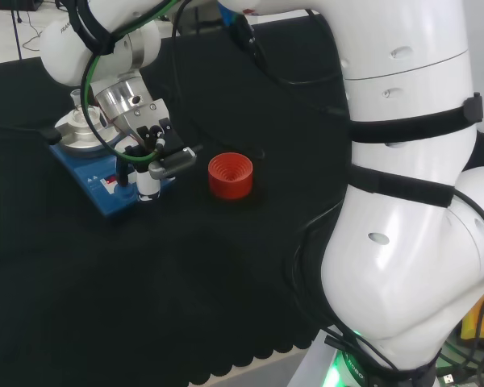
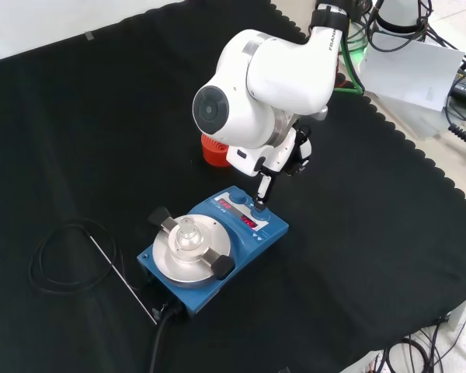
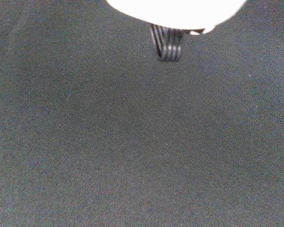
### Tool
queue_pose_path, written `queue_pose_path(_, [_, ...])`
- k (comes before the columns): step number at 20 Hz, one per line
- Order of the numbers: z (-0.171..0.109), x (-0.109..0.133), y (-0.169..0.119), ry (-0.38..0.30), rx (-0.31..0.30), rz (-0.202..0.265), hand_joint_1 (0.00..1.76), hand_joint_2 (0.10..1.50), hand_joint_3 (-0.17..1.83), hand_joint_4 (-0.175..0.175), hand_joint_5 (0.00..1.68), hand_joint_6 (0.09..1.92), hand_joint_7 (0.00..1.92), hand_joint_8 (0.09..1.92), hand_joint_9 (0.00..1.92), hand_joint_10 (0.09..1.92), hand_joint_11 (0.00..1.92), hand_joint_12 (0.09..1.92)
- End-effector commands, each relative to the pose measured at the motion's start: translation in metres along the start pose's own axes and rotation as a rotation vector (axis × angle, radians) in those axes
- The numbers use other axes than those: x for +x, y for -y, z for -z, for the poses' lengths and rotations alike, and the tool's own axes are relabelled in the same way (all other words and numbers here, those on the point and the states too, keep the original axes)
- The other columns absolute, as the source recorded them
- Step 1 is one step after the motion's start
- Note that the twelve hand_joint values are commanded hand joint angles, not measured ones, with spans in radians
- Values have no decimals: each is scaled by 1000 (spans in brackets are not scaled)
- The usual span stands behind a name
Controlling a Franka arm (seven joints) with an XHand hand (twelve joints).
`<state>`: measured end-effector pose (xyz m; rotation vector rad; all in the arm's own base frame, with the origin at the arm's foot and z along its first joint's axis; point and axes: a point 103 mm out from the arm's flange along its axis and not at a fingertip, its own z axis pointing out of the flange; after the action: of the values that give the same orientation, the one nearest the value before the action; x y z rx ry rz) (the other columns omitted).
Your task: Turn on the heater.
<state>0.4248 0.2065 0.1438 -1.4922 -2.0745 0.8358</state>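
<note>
Pressing one straight finger onto the blue heater's (image 2: 217,249) front panel, the hand (image 2: 273,159) grips nothing; lettering unreadable.

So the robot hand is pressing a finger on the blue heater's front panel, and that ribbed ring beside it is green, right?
Not green: the ribbed ring is red, as the head view shows. The rest holds: the robot hand has a finger down on the blue heater's front panel.
</note>
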Motion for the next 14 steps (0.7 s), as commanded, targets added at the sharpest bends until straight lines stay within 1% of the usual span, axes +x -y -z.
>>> queue_pose_path(1, [0, 0, 0, 1, 0, 0, 1457, 644, 1130, -46, 368, 170, 1595, 1731, 1674, 1727, 1319, 1447])
queue_pose_path(14, [-3, -2, -2, 0, 14, -2, 1461, 642, 1134, -45, 383, 160, 1595, 1729, 1674, 1727, 1320, 1449])
